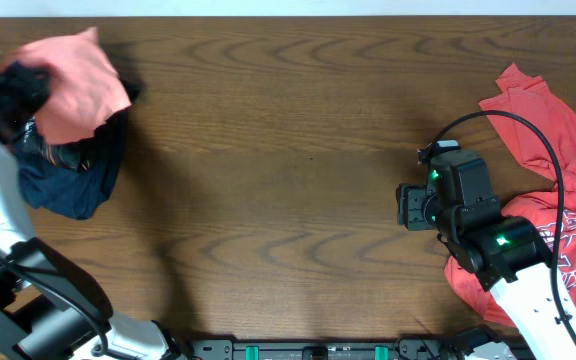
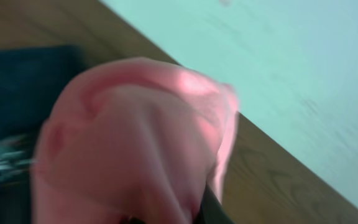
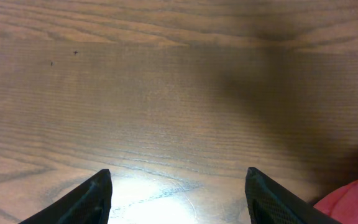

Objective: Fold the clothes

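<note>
The salmon-pink T-shirt is bunched at the far left corner, lifted over a dark navy garment. My left gripper is shut on its fabric. In the left wrist view the pink cloth fills the lower middle of the frame and hides the fingers, apart from a dark sliver at the bottom. The coral-red T-shirt with a navy-and-white print lies crumpled at the right edge. My right gripper stands open over bare wood just left of that shirt, with nothing between its fingers; a red corner of the shirt shows at lower right.
The navy garment lies under and beside the pink shirt, near the table's far edge. The right arm partly overlies the red shirt. Brown wood tabletop stretches between the two arms.
</note>
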### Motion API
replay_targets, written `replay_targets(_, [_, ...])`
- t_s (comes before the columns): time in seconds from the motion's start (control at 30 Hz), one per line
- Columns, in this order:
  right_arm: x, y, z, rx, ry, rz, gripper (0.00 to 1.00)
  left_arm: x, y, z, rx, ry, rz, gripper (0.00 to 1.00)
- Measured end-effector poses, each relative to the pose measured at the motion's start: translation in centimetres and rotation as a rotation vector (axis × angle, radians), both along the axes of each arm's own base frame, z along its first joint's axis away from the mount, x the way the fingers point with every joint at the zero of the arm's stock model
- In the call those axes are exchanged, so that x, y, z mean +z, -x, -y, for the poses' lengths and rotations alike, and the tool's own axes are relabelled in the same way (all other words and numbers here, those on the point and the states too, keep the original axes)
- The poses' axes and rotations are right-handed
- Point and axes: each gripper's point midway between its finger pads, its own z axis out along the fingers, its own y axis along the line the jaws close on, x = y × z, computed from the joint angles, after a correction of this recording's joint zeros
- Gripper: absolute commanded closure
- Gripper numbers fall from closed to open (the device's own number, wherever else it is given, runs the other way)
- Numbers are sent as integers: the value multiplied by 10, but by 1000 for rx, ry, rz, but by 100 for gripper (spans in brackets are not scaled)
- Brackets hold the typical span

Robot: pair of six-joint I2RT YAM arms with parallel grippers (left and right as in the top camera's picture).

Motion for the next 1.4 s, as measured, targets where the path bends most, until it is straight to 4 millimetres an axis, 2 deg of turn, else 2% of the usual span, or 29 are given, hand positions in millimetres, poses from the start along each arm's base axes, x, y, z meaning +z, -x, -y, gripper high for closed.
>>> replay_targets(0.07, [0,0,0,0,0,1,33,-8,10,-19,42,15,-20,89])
replay_targets(0.1, [0,0,0,0,-1,2,33,-14,14,-25,57,25,-36,76])
replay_targets(0.17, [1,-1,0,0,-2,6,32,-29,18,-35,75,49,-70,27])
replay_targets(0.2, [1,-2,-1,0,-3,8,31,-38,20,-38,84,65,-87,5])
replay_targets(0.23, [1,-2,-1,0,-3,9,30,-47,21,-41,91,80,-105,2])
replay_targets(0.3, [2,-2,-1,0,-4,10,28,-62,23,-46,100,104,-135,2])
replay_targets(0.37, [2,-2,-1,0,-5,12,21,-73,26,-49,114,129,-158,2])
replay_targets(0.53, [8,-10,-3,0,-18,49,2,-72,30,-57,140,143,-155,2])
replay_targets(0.67, [15,-20,-7,14,-27,99,1,-70,29,-53,141,153,-155,2])
replay_targets(0.77, [16,-29,-13,42,-38,121,1,-61,28,-43,130,138,-156,2])
replay_targets(0.87, [9,-40,-16,55,-48,112,1,-33,25,-23,106,85,-133,2])
replay_targets(0.93, [2,-49,-16,53,-57,104,1,-12,24,-1,74,39,-116,2])
replay_targets(1.0, [-6,-59,-17,55,-75,94,1,9,22,32,13,-16,-103,2])
replay_targets(1.07, [-15,-69,-17,56,-99,80,1,18,20,72,-69,-56,-113,2])
replay_targets(1.13, [-27,-76,-15,51,-125,48,1,13,20,115,-162,-82,-160,2])
replay_targets(1.2, [-40,-78,-9,33,-143,0,1,-3,25,156,-252,-103,-247,2])
replay_targets(1.23, [-47,-78,-3,18,-152,-34,1,-12,30,170,-284,-109,-293,2])
replay_targets(1.3, [-59,-74,8,-17,-156,-99,1,-33,47,200,-351,-124,-410,2])
replay_targets(1.4, [-71,-62,26,-74,-164,-189,1,-56,82,232,-442,-145,-580,2])
